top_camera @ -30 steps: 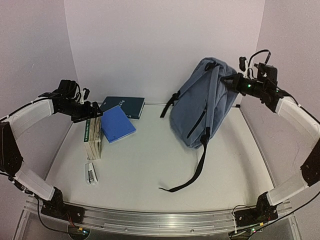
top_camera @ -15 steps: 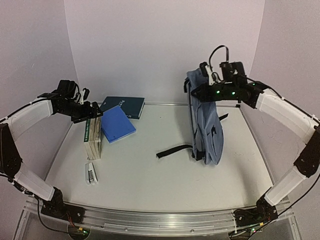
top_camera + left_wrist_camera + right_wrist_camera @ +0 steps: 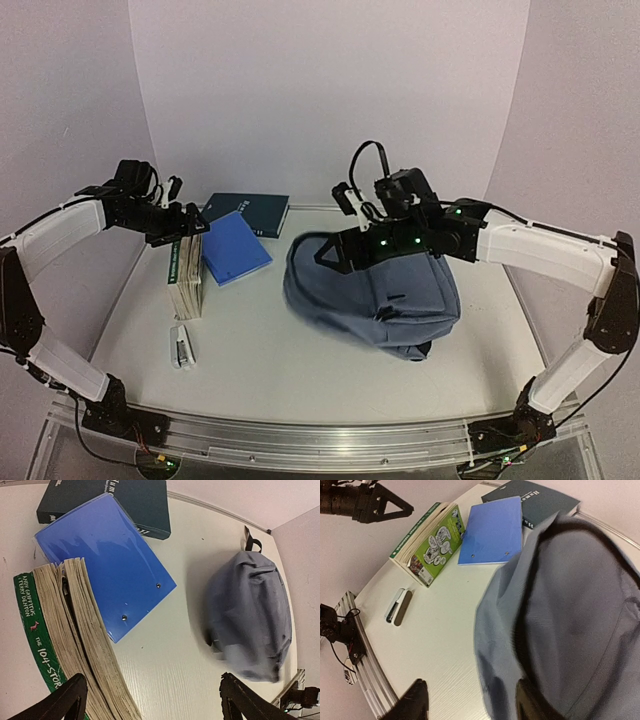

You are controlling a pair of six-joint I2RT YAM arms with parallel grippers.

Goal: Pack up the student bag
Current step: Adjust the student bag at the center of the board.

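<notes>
The student bag [image 3: 385, 300], a soft blue-grey backpack, lies slumped on the table right of centre, its image blurred. It also fills the right of the right wrist view [image 3: 570, 605] and shows in the left wrist view [image 3: 250, 615]. My right gripper [image 3: 332, 255] hovers over the bag's left edge, open; in its own view the right gripper [image 3: 470, 692] has its jaws wide apart with the fabric edge between them. My left gripper [image 3: 190, 228] stands open above a thick green paperback [image 3: 75, 630], its jaws [image 3: 152, 690] wide with nothing gripped.
The green paperback [image 3: 185, 275] stands on edge at the left. A blue folder [image 3: 235, 248] lies on a dark hardcover book [image 3: 247, 213] behind it. A small white stapler-like object [image 3: 181, 347] lies near the front left. Walls close the back and sides.
The right arm swung the bag from the back right toward the middle, then its jaws opened and the bag dropped flat. The left arm has not moved.
</notes>
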